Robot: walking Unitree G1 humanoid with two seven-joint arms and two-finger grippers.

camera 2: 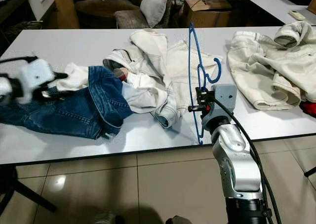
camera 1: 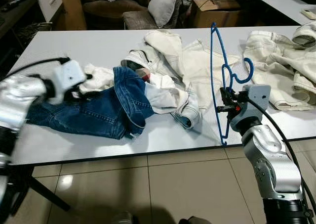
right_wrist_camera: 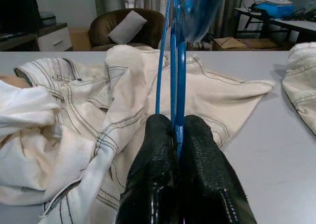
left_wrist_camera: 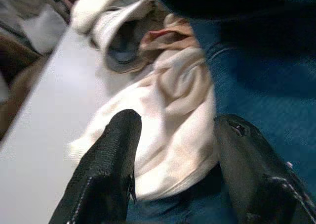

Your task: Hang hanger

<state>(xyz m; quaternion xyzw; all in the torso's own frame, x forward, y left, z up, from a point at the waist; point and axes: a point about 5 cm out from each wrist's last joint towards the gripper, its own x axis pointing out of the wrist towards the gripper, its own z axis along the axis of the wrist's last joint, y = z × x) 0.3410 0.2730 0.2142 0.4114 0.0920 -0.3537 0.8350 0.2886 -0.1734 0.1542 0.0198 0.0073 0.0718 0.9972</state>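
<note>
1. Your right tool (camera 1: 228, 105) is clenched on the blue hanger (camera 1: 216, 66), near the counter's (camera 1: 74, 41) near edge.
2. The hanger stands up tall, hook (camera 1: 245, 70) pointing right.
3. Your left tool (left_wrist_camera: 173, 174) is spread wide over the blue jeans (camera 1: 94, 110) and white cloth (left_wrist_camera: 168, 110), far left of the hanger.
4. The cream jacket (camera 1: 187, 61) lies just left of the hanger, so the right arm is nearer.

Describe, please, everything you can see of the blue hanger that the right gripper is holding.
The blue hanger looks like thin coated wire or plastic, seen almost edge-on. It stands nearly upright near the front edge of the white table, its lowest point close to that edge and its hook curling toward the robot's right. The right gripper is shut on its middle, the fingers pinching the blue bars. Cream garments lie behind it.
</note>
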